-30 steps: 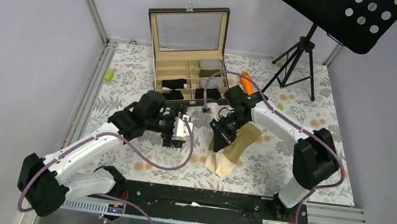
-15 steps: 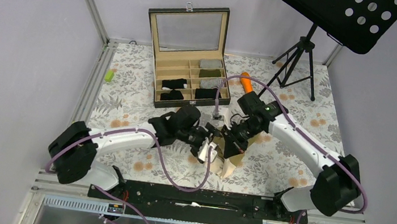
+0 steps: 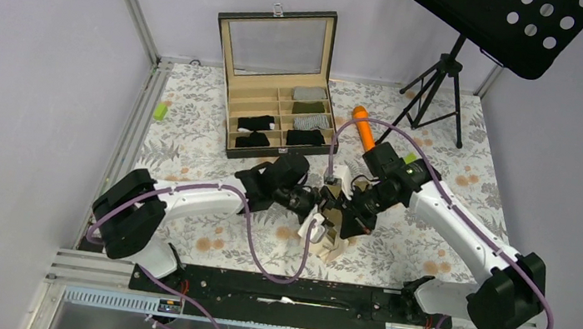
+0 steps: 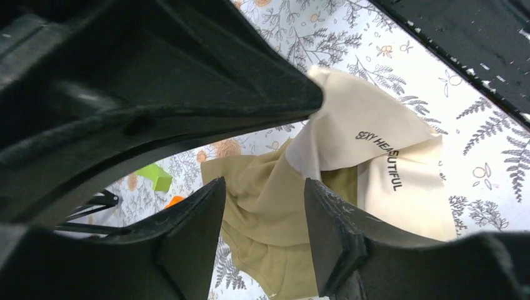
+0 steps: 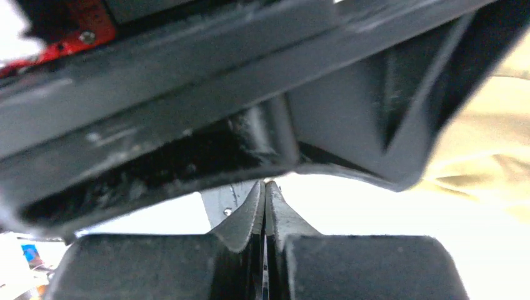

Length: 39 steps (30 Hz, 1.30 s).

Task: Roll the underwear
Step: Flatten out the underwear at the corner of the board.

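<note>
Left gripper, jaws spread, poised over olive-tan underwear to take its edge; right gripper, jaws closed, apparently holding the fabric's cream end above the table; grasp unconfirmed.

Flowery table cloth all over the table top. At the back, an open tan wooden box with a glass lid, an orange carrot-shaped stick near its right side, then a black metal music stand. By the left edge, a small light-green cylinder.
</note>
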### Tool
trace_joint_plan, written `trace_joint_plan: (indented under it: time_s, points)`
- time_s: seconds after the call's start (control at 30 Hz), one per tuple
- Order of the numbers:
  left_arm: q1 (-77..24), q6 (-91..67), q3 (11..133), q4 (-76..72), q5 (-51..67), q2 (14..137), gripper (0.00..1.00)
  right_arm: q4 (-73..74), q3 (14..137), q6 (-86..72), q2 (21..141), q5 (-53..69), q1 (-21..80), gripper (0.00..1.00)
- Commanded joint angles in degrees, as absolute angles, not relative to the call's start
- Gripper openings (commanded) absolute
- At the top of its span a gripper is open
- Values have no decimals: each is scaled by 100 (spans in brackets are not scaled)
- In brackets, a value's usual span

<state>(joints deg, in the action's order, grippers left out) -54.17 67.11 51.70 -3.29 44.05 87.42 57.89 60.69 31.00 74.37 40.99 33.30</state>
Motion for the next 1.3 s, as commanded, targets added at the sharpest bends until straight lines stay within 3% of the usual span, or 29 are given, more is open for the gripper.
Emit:
trace_joint_plan:
  time_s: [0.0, 0.17, 0.43, 0.9, 1.27]
  points:
    - [-5462, 6527, 5254, -443, 4836, 8595, 57, 5575, 6128, 3158, 6912, 3887, 3222, 0]
    - [-5478, 6098, 4112, -2155, 4184, 8051, 66, 4914, 5646, 2819, 6211, 3933, 3217, 0]
    - [-5646, 5318, 4098, -3046, 3813, 8266, 72, 4871, 5556, 2756, 6328, 3911, 3217, 0]
    - [-5647, 5334, 4650, -2098, 4616, 8679, 57, 4627, 5486, 2592, 6239, 3680, 3217, 0]
    - [-5272, 6488, 4939, -507, 4858, 8523, 62, 4641, 5441, 2642, 6164, 3443, 3217, 0]
